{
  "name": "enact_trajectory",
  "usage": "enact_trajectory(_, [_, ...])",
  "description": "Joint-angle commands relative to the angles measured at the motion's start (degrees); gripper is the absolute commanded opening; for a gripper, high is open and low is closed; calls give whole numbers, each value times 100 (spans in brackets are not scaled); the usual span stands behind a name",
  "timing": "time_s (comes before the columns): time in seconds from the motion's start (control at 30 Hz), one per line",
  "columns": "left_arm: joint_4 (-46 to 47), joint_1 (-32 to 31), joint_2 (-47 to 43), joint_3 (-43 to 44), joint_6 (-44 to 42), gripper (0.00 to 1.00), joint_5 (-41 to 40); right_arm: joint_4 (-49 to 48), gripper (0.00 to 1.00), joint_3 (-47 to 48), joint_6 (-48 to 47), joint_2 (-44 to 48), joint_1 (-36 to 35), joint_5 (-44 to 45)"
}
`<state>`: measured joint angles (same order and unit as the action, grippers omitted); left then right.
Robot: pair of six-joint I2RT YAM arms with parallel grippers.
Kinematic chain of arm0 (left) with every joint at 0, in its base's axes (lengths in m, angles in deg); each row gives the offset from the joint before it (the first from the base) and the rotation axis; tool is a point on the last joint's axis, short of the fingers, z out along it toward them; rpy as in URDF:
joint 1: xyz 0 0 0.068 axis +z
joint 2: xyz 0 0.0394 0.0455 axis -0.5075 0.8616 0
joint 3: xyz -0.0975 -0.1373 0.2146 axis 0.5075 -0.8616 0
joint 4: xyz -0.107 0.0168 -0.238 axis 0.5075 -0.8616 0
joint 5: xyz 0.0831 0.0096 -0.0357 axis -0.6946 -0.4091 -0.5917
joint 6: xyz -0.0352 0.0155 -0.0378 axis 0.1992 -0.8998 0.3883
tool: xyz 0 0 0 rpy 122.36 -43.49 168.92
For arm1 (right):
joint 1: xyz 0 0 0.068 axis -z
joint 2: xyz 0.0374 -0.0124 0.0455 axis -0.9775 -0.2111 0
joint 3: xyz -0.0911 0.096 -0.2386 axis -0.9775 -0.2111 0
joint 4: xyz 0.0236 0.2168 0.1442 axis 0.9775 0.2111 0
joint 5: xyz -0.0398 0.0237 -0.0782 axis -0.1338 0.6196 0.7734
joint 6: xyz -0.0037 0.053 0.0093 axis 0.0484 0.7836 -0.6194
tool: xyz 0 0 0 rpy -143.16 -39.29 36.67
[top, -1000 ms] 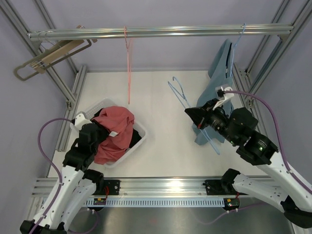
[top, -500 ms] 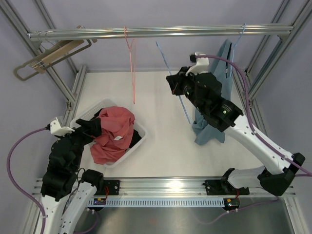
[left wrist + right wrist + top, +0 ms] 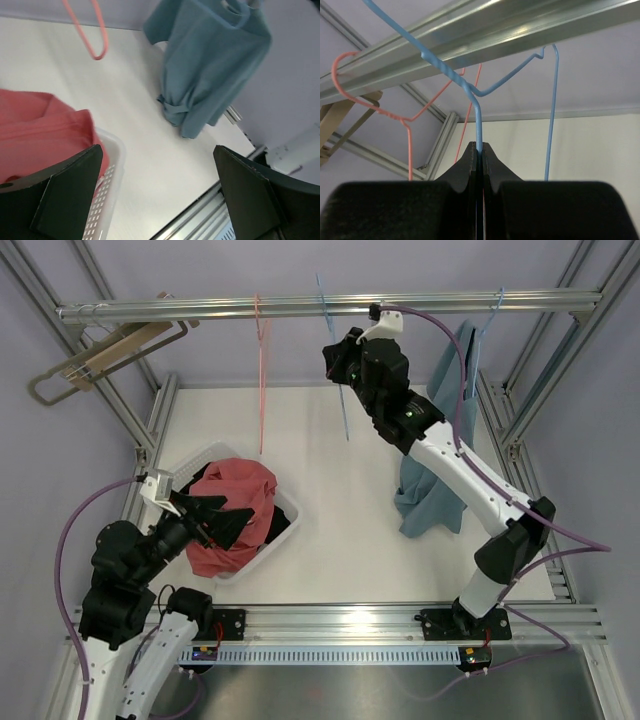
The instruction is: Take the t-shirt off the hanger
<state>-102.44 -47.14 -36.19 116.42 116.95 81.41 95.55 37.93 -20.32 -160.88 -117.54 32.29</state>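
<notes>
Clamping a blue hanger (image 3: 479, 120), right tool (image 3: 479, 150) hovers left of t-shirt (image 3: 422, 502).

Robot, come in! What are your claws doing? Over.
Right claw shut on empty blue hanger, up at rail. Left claw open over red shirt in basket. Teal t-shirt hangs on its hanger.

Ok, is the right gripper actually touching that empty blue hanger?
Touching. The right wrist view shows the right gripper with its jaws shut on the wire of the empty blue hanger, just below the twisted neck.
</notes>
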Motion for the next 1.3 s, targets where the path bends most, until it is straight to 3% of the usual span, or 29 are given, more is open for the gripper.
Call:
enact_trajectory(0.0, [605,12,-79,260,-161,99,1336,-300,0,303,302,-308,61,144])
enact_trajectory(0.4, [1308,12,70,-181,23,99,1847,-599,0,-707,655,-55,44,-199])
enact_trajectory(0.53, [1370,12,280,-13,-3,99,1917,-503,37,-1147,435,472,35,-401])
enact_trajectory(0.57, [1361,3,403,56,-64,99,1978,-459,54,-1348,391,769,35,-462])
enact_trajectory(0.63, [1370,3,527,110,-91,99,2022,-153,63,-1507,119,1069,44,-533])
enact_trajectory(0.77, [1361,-49,817,268,-100,99,2022,603,63,-1771,-522,1955,79,-499])
enact_trajectory(0.87, [1414,-460,1097,347,-48,99,1873,1411,43,-1885,-901,2501,682,-454])
enact_trajectory(0.9, [1466,-619,1098,347,-30,99,1803,1414,43,-1912,-936,2625,885,-480])
enact_trajectory(0.97, [1545,-1040,1247,312,-12,99,1323,1746,28,-1860,-972,2871,1342,-533])
enact_trajectory(1.03, [1607,-1971,1466,373,-91,99,812,2088,13,-1702,-1059,2908,1903,-551])
enact_trajectory(1.1, [1590,-3004,1660,452,-258,99,-198,2265,13,-1421,-1234,2855,2161,-533])
enact_trajectory(1.17, [1572,-3589,1950,601,-424,99,-1075,2538,16,-1071,-1314,2646,2547,-498])
enact_trajectory(1.23, [1581,-4187,2169,707,-469,99,-1500,2774,27,-867,-1359,2452,2811,-550])
enact_trajectory(1.27, [1572,-4337,2379,777,-495,99,-1920,2819,38,-736,-1332,2285,3056,-751])
